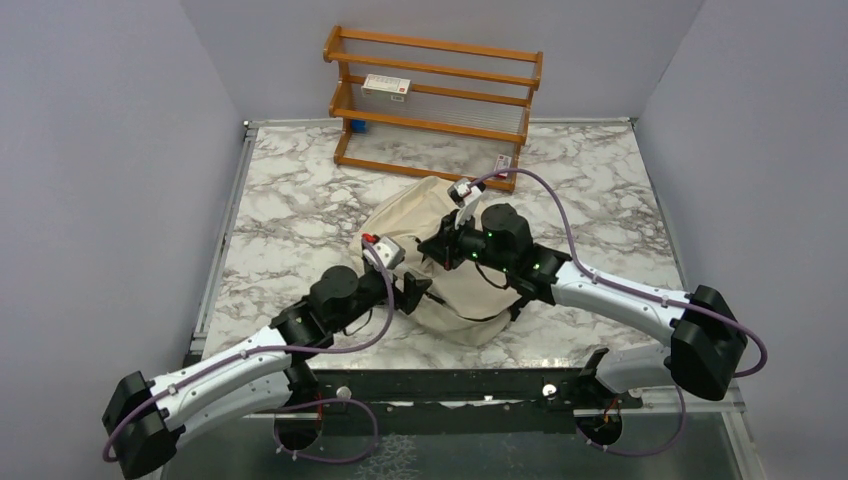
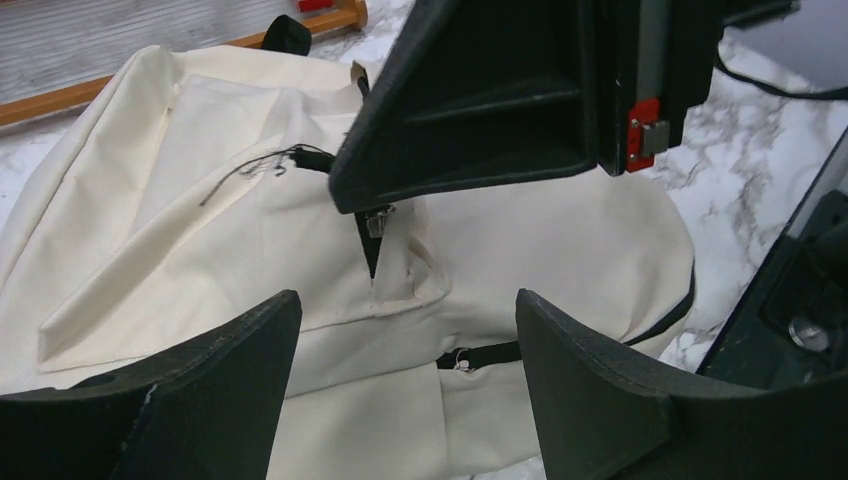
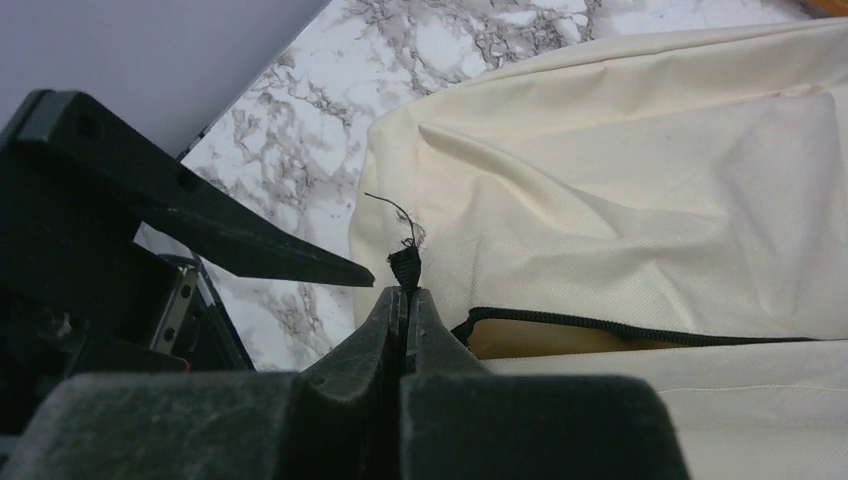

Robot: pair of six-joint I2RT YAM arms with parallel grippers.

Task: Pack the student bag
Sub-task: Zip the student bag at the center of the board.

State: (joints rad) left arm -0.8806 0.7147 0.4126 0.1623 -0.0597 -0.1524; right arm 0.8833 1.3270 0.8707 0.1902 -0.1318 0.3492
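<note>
The beige student bag (image 1: 415, 225) lies in the middle of the marble table, between both arms. In the left wrist view the bag (image 2: 180, 230) fills the frame, with a small metal zip pull (image 2: 460, 358) on a black zip line. My left gripper (image 2: 405, 300) is open and empty, just before the bag's near side (image 1: 415, 290). My right gripper (image 3: 405, 290) is shut on a black frayed pull tab (image 3: 403, 266) at the end of the bag's zip (image 3: 620, 328), which gapes slightly. It sits over the bag's middle (image 1: 447, 245) and also shows in the left wrist view (image 2: 480, 110).
A wooden rack (image 1: 432, 105) stands at the back of the table, with a small white box (image 1: 386, 87) on a shelf and a blue item (image 1: 357, 126) lower left. Grey walls close in both sides. The left gripper's finger (image 3: 250, 245) is close to my right gripper.
</note>
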